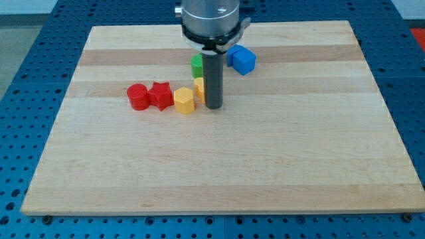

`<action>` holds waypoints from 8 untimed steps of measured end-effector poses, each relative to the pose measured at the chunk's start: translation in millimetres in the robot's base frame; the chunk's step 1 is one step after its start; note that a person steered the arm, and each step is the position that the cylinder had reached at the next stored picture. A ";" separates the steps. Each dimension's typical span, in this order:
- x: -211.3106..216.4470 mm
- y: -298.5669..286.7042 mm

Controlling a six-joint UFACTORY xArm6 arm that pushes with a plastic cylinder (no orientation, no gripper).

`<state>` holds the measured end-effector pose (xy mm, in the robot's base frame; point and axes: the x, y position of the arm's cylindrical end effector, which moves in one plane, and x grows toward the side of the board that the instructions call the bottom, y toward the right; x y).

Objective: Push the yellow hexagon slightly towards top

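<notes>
The yellow hexagon [184, 101] lies left of the board's centre, touching the red star [160, 95] on its left. My tip [213, 105] stands just to the hexagon's right, a small gap apart. A second yellow block [198, 87] sits right against the rod's left side, partly hidden, so its shape cannot be made out. A green block [196, 64] shows above it, also partly hidden by the rod.
A red cylinder [137, 97] touches the red star's left side. A blue cube [243, 60] lies to the rod's upper right. The wooden board [219, 166] rests on a blue perforated table.
</notes>
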<state>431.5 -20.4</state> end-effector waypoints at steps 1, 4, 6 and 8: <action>0.3 -22.4; 0.7 -56.5; -11.3 -48.9; -4.0 -15.3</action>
<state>427.6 -35.7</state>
